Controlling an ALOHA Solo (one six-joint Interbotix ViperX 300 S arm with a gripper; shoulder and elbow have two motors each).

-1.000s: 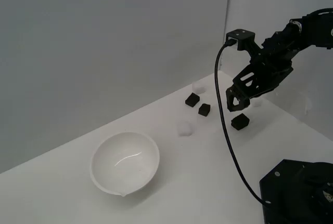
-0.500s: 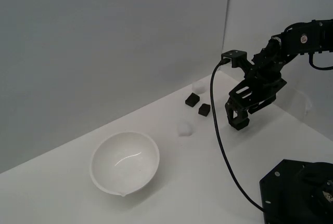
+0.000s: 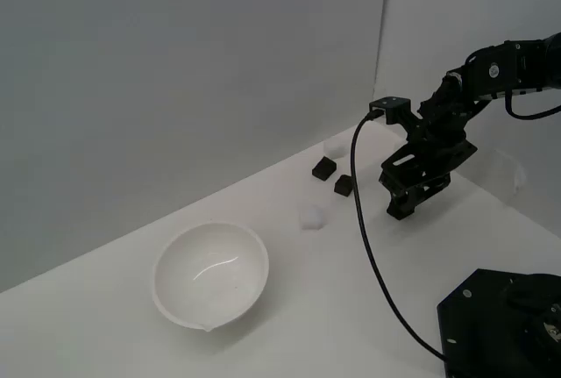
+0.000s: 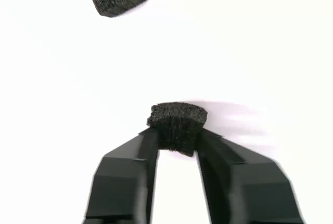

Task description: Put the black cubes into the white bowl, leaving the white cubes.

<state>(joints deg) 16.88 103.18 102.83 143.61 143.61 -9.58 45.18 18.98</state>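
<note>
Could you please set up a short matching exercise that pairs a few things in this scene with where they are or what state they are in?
Things:
1. bowl
2. gripper
3. gripped black cube
4. two free black cubes

States or places:
A. shut on a cube
B. empty, toward the exterior view's left
C. on the table between the bowl and the gripper
D. pinched between the fingers

Pairs: 1-B, 2-A, 3-D, 4-C

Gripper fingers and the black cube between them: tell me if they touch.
Touching. The wrist view shows both fingers pressed against the sides of the black cube, no gap.
</note>
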